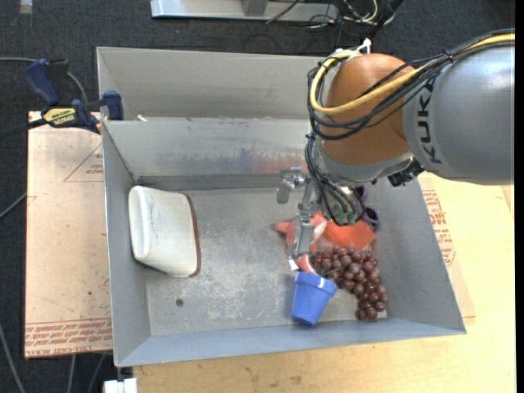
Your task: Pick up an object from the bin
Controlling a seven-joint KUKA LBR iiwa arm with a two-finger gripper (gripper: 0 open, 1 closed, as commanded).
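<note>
Hand (301, 254) is low in the bin (237, 301), over an orange thing (350, 234). It looks flat, orange-red with a paler pink end and an irregular outline. Kind unclear, the wrist covers most of it. Can't tell if the hand is spread or pinched. Its tip is at or on the pink end, contact not certain. The orange thing sticks out on both sides of the hand, so its long axis seems to run crosswise under it: pink end on the side away from the arm, orange bulk on the arm side. Exact heading unclear. Just past the tip, toward the near wall, is a blue cup (309, 300), tipped, wide mouth toward the hand, base pointing away. On the arm side of the hand are the grapes (359, 281), a dark red bunch against the cup and the orange thing's edge, trailing away from the hand toward the near wall. Small purple bit (372, 216) at the orange thing's far edge, under the wrist. White pad (162, 229) with a brown edge lies well apart, on the side away from the arm.
</note>
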